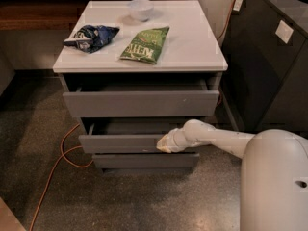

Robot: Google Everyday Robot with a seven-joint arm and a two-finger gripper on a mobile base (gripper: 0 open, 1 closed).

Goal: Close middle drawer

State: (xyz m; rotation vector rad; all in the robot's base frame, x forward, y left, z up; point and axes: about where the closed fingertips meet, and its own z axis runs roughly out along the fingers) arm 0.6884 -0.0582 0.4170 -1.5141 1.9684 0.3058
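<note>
The middle drawer (120, 142) is a wide, shallow gray drawer with a plain face, pulled out a short way from the white-topped cabinet (192, 47). Its gray tray shows behind the face. My gripper (163, 144) is at the right part of the drawer's face, touching it, with the white arm (216, 137) reaching in from the right. The top drawer (140, 103), taller-faced, is also pulled out slightly. The bottom drawer (144, 160) sits below, almost flush.
On the cabinet top lie a blue chip bag (91, 36), a green chip bag (145, 44) and a white bowl (141, 8). An orange cable (57, 167) runs over the floor at the left. A dark cabinet (269, 66) stands at the right.
</note>
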